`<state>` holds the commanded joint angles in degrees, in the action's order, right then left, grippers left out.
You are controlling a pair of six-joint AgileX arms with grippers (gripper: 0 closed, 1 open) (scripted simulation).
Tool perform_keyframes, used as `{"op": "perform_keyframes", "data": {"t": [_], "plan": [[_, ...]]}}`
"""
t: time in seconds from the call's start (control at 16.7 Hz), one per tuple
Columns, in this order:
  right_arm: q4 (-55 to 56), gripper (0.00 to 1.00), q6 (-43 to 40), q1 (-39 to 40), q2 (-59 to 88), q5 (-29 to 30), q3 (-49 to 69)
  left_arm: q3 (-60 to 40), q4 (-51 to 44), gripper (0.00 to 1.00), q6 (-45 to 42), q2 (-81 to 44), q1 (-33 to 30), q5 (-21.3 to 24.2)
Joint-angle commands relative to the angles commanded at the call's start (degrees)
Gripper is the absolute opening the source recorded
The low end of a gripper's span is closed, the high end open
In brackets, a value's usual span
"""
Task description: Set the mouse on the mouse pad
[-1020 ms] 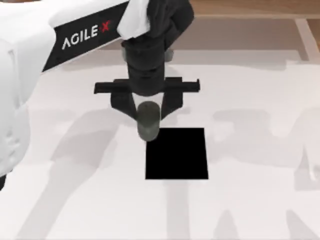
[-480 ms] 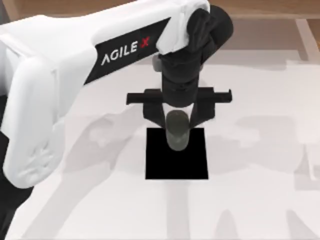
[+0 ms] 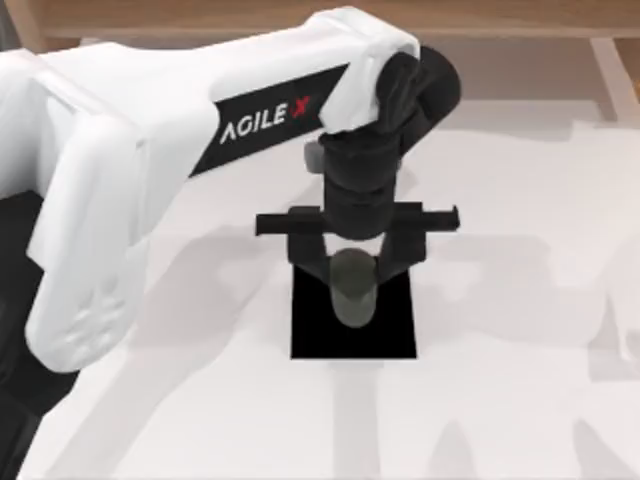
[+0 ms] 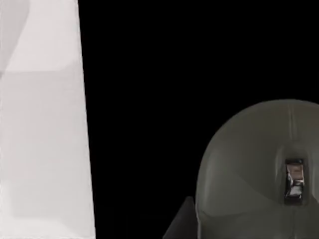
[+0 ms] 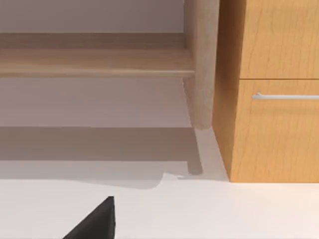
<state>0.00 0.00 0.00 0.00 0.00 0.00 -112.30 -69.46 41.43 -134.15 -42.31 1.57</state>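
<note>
- Grey-olive, the mouse (image 3: 352,288) sits pinched between the closed-in fingers of the left hand (image 3: 354,272), held over the upper middle of the mouse pad (image 3: 385,330).
- Whether it touches the mat yet I cannot tell; letting go while it hangs high could let it drop and skid.
- Its rounded shell looks slippery, so a tilted release may roll it toward the pad's top edge.
- Beyond, the white bench (image 3: 500,400) lies bare; the right arm is parked off to the right.

My left gripper (image 3: 352,268) points downward, fingers (image 3: 312,262) closed in a grasp.
</note>
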Motion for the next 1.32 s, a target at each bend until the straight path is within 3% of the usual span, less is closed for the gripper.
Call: {"op": "perform_keyframes", "data": {"t": [0.3, 0.96, 1.32], "plan": [[0.0, 1.00, 0.0, 0.0, 0.0, 0.0, 0.0, 2.6, 2.7, 0.00, -0.4, 0.7, -0.1, 1.1], [0.0, 1.00, 0.0, 0.0, 0.0, 0.0, 0.0, 4.4, 6.8, 0.00, -1.1, 0.8, 0.0, -2.1], [0.0, 1.00, 0.0, 0.0, 0.0, 0.0, 0.0, 4.4, 6.8, 0.45, -1.1, 0.8, 0.0, -2.1]]}}
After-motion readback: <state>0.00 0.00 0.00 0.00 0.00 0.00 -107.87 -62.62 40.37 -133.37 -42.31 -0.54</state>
